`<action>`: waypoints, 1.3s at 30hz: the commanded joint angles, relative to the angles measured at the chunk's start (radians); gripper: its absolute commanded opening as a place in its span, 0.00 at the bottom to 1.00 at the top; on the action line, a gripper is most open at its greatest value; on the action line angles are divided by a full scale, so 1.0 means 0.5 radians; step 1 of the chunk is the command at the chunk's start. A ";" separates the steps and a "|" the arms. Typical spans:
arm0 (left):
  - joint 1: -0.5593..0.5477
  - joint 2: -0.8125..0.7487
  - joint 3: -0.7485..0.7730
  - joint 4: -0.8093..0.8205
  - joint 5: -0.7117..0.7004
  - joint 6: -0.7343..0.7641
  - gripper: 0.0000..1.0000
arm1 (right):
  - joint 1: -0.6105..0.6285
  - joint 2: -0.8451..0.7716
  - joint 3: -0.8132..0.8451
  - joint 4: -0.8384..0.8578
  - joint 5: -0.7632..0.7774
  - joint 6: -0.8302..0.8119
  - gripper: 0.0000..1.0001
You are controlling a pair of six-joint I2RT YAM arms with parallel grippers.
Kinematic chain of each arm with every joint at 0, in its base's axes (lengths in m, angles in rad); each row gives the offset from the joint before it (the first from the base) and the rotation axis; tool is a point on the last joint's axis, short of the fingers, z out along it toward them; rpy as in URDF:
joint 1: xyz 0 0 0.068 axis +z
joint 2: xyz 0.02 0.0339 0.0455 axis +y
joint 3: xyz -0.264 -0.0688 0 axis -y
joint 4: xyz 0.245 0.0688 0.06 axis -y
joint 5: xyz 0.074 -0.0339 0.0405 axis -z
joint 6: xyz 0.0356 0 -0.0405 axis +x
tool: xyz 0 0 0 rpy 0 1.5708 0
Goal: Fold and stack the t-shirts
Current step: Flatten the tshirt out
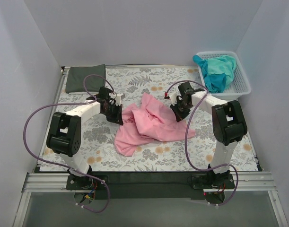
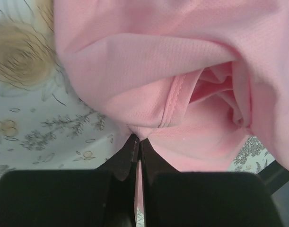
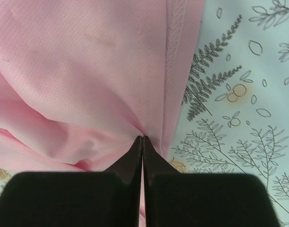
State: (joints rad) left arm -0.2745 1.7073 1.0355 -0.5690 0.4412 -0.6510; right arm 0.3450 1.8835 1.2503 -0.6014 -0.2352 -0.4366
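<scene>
The pink t-shirt [image 1: 151, 124] lies crumpled in the middle of the tablecloth [image 1: 149, 80], and you have it from both sides. The left gripper [image 1: 117, 113] is at the heap's 9 o'clock edge, the right gripper [image 1: 178, 109] at its 3 o'clock edge. In each wrist view the jaws are pressed together with a small tuck of pink cloth pinched at the tips. Treat this as light, limp knit with no stiffness of its own. It should sag and drape from whatever two points you hold, and it looks thin enough to slip out of a shallow pinch if you tug sharply. On the right, the bite sits just inside the stitched hem [image 3: 175, 47]. That is a sound place, since a doubled seam gives the fingers more to hold than a single layer. On the left, the tips catch a fold beside a hemmed opening, but the wrist view does not show whether it is a sleeve or the neck, so you may be holding more than one layer there. Lift slowly and spread the arms apart to see what hangs free. The charcoal t-shirt [image 1: 85, 78] sits folded at the table's 10 o'clock corner, well apart. The teal t-shirt [image 1: 217, 71] is bunched in the basket [image 1: 243, 87] at 2 o'clock.
</scene>
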 commanded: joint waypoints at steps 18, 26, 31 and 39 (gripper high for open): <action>0.451 -0.689 0.001 -1.565 0.254 1.933 0.00 | -0.353 -0.628 -0.549 -0.356 0.219 -0.559 0.01; 0.478 -1.013 -0.510 -1.295 -0.223 1.946 0.17 | -0.350 -0.779 -0.657 -0.730 0.011 -0.927 0.44; 0.534 -0.694 0.056 -1.271 0.151 1.653 0.38 | -0.389 -0.718 -0.202 -0.746 -0.269 -0.870 0.54; 0.454 -0.166 0.435 -0.792 0.418 0.650 0.50 | -0.402 0.024 0.732 -0.497 -0.392 -0.391 0.44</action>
State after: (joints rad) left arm -0.0204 1.5600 1.2343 -1.0672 0.5697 -0.0811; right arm 0.1490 1.7626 1.4822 -0.9054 -0.3801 -0.7341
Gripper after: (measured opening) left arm 0.485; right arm 0.447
